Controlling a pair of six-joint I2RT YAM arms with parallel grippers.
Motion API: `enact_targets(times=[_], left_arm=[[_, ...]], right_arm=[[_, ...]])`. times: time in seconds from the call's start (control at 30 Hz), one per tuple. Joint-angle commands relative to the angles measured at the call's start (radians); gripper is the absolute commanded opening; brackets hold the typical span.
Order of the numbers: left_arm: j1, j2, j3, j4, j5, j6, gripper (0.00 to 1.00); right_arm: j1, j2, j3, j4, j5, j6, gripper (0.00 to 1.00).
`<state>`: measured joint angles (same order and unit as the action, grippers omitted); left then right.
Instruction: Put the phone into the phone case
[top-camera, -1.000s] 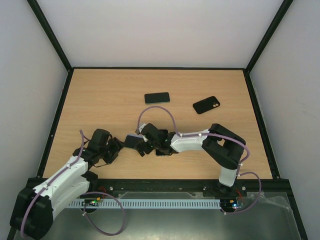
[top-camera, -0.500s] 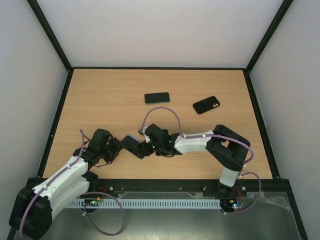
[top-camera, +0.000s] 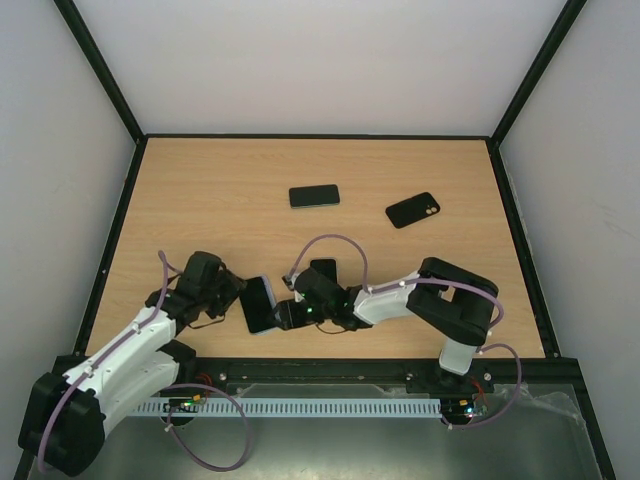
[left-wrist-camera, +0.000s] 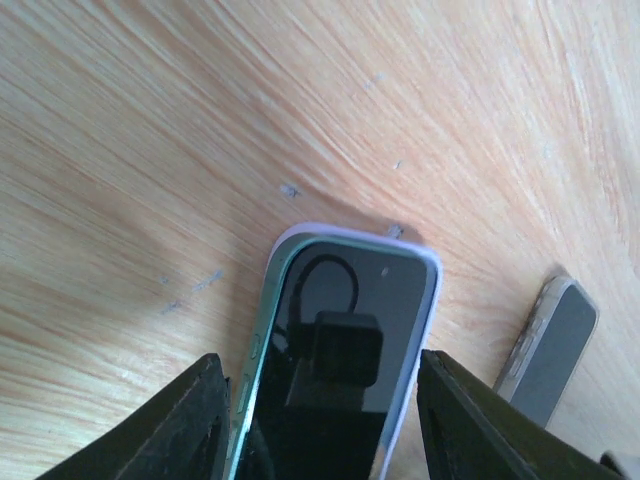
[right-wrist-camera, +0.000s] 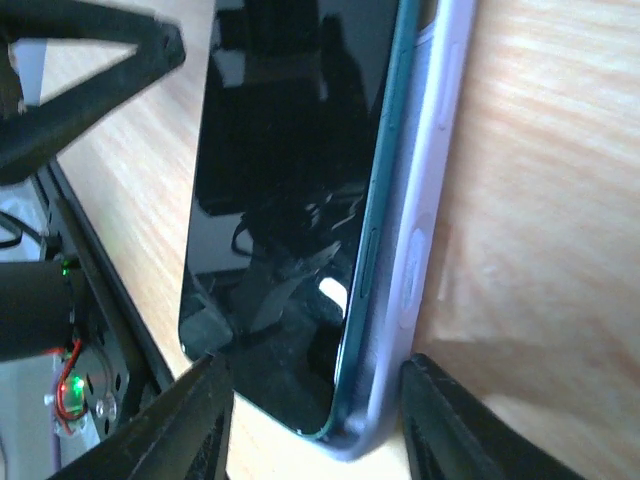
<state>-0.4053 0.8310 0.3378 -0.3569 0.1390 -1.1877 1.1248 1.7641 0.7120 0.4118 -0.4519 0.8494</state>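
Observation:
A dark-screened phone (top-camera: 258, 303) with a teal edge sits inside a lavender phone case (left-wrist-camera: 432, 285), lying flat near the table's front edge. My left gripper (top-camera: 238, 297) straddles its width. In the left wrist view the left finger (left-wrist-camera: 205, 425) is against the phone (left-wrist-camera: 340, 400), and a strip of wood shows beside the right finger (left-wrist-camera: 475, 430). My right gripper (top-camera: 283, 313) has the opposite end. In the right wrist view one finger (right-wrist-camera: 450, 420) presses the phone case (right-wrist-camera: 440, 150) and the other overlaps the screen's corner (right-wrist-camera: 290, 150).
A second dark phone (top-camera: 322, 270) lies flat just behind the right wrist, and its silver edge (left-wrist-camera: 555, 345) shows in the left wrist view. Farther back lie a third phone (top-camera: 314, 196) and a black case (top-camera: 413, 210). The black front rail (top-camera: 320, 372) runs close below both grippers.
The cased phone has shifted left and toward the front edge and turned to point more straight at it. The right gripper followed it and narrowed from wide open onto its end. The left fingers drew closer together.

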Motion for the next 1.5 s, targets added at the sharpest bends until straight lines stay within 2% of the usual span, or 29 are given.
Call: enact_targets(times=[0.0,0.17,0.43,0.73,1.17,1.47], left_arm=[[-0.003,0.010,0.026,-0.033,-0.046,0.036,0.50],[-0.003,0.028,0.022,-0.041,-0.057,0.050,0.46],[-0.003,0.032,0.015,-0.047,-0.064,0.075,0.46],[-0.009,0.008,-0.028,0.001,-0.018,0.075,0.26],[-0.024,0.109,-0.032,0.101,0.019,0.081,0.22],[-0.068,0.162,-0.007,0.158,0.024,0.084,0.09]], right_arm=[[0.045,0.013,-0.011,0.054,0.014,0.088,0.42],[0.056,-0.036,-0.050,0.060,0.116,0.129,0.32],[0.042,-0.059,-0.026,0.013,0.232,0.105,0.26],[0.005,0.006,0.019,0.059,0.207,0.112,0.25],[-0.034,0.098,0.095,0.074,0.176,0.093,0.24],[-0.046,0.129,0.075,0.143,0.163,0.108,0.19]])
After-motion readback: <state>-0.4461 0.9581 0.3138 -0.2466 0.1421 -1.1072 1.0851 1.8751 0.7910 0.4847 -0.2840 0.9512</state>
